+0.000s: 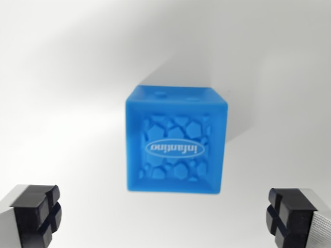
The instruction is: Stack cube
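Note:
A blue cube [176, 140] sits in the middle of the wrist view on a white surface. Its facing side has a pebbled relief and an upside-down white "infantino" logo. My gripper [165, 219] is open, with its black fingertips [37, 214] at the bottom left and bottom right corners. The cube lies between and beyond the two fingers, touching neither. Nothing is held. No second cube is in view.
The white surface [62, 77] spreads all round the cube. The cube casts a soft grey shadow [243, 121] on the wrist view's right and upper side.

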Controlling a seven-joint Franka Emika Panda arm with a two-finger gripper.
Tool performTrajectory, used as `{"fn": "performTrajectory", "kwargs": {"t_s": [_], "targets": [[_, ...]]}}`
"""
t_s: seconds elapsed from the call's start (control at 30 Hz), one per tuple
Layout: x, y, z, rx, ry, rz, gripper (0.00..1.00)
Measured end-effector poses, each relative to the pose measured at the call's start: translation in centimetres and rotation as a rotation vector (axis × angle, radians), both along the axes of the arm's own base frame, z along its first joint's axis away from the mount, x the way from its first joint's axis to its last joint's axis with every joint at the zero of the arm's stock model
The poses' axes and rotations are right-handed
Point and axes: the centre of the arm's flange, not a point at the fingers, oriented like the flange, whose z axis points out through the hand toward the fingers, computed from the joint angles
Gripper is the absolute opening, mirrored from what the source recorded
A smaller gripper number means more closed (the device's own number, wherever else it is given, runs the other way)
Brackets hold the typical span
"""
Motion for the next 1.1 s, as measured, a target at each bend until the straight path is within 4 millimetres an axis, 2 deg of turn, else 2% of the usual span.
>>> {"fn": "performTrajectory", "kwargs": {"t_s": [0.47, 0.73, 0.77, 1.1], "targets": [[0.0, -0.3, -5.6, 0.0, 0.003, -0.027, 1.0], [0.0, -0.4, -7.2, 0.0, 0.003, -0.028, 1.0], [0.0, -0.4, -7.3, 0.0, 0.003, -0.028, 0.0], [0.1, -0.4, -7.2, 0.0, 0.001, -0.028, 0.0]]}}
